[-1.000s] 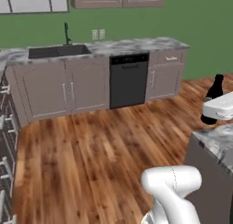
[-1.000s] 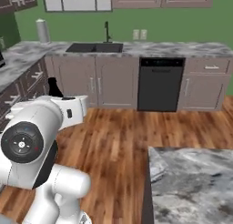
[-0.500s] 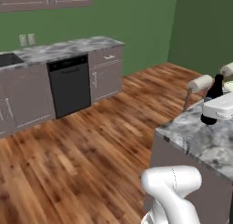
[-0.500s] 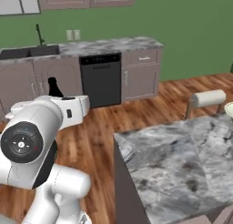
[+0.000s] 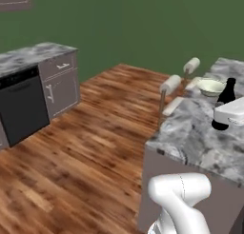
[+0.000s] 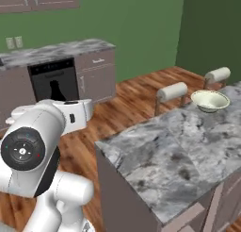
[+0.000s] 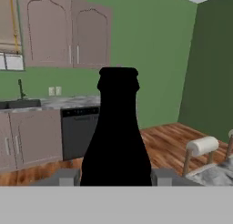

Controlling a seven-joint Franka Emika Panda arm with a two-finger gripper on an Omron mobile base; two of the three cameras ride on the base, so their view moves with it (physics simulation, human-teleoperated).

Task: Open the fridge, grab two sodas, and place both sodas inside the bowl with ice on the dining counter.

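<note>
Hand pinches an upright near-black soda, slim, with a narrower neck.

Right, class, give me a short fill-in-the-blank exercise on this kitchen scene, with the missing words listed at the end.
1. The gripper is shut on a near-black ____.
2. The cream bowl stands on the marbled dining ____.
3. The wall behind the black dishwasher is painted ____.
4. Beside the dining counter stand stools on a floor of ____.

Missing words: soda; counter; green; wood
</note>
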